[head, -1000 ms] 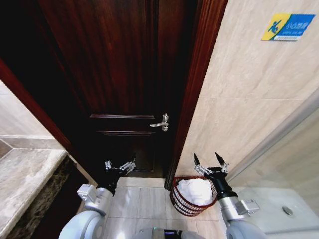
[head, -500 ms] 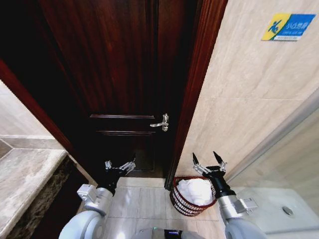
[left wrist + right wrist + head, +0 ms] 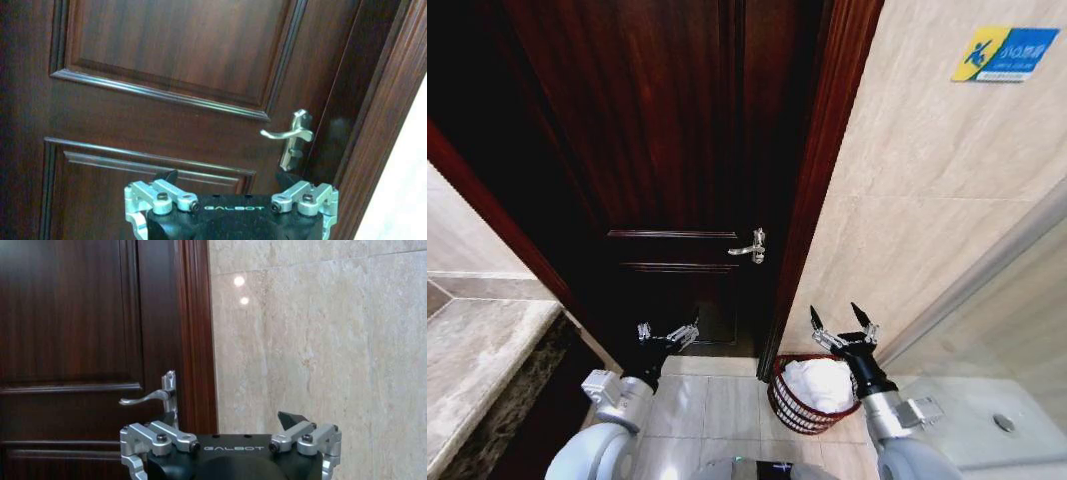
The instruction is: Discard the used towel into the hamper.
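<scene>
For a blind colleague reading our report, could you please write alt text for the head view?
A white towel lies inside the hamper on the tiled floor beside a dark wooden door. The right gripper hovers open above the hamper; the left gripper is open, raised before the door.

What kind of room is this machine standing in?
Most likely a bathroom, perhaps in a hotel: stone-look wall tiles, a marble-like counter, a slip-warning sign, and a wire hamper holding a white towel beside the dark wooden door.
</scene>
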Motion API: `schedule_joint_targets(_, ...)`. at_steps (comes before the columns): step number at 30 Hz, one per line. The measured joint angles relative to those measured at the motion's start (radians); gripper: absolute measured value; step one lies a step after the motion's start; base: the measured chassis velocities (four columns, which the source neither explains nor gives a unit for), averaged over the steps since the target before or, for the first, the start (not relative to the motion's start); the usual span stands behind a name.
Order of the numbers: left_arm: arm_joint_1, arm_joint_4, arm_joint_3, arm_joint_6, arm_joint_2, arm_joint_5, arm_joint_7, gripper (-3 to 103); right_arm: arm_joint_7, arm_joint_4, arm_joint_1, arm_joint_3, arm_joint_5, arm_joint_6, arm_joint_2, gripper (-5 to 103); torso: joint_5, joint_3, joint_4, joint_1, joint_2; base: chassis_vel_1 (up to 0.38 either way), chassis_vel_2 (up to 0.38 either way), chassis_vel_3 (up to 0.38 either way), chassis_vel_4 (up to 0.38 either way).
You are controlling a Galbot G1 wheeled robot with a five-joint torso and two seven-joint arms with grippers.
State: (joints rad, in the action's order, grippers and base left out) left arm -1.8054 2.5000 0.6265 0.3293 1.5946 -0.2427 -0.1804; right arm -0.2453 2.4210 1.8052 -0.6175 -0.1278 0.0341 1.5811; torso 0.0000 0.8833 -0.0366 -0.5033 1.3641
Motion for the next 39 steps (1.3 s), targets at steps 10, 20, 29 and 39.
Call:
schedule_joint_targets(10,0.0,0.0,0.0,0.0,0.0,0.0,0.0,99,0.008,0.001,0.0,-0.002,-0.007,-0.006,0.01,100,0.0,0.0,0.0,0.0,0.0,0.0,0.0,0.0,0.0)
schedule_joint_targets(20,0.0,0.0,0.0,0.0,0.0,0.0,0.0,99,0.009,0.0,0.0,-0.002,-0.008,-0.007,0.011,100,0.0,0.0,0.0,0.0,0.0,0.0,0.0,0.0,0.0)
schedule_joint_targets(29,0.0,0.0,0.0,0.0,0.0,0.0,0.0,99,0.01,0.0,0.0,-0.002,-0.008,-0.007,0.011,100,0.0,0.0,0.0,0.0,0.0,0.0,0.0,0.0,0.0)
schedule_joint_targets(39,0.0,0.0,0.0,0.0,0.0,0.0,0.0,99,0.01,0.0,0.0,-0.002,-0.008,-0.007,0.011,100,-0.0003,0.0,0.0,0.0,0.0,-0.021,-0.02,0.027,0.017)
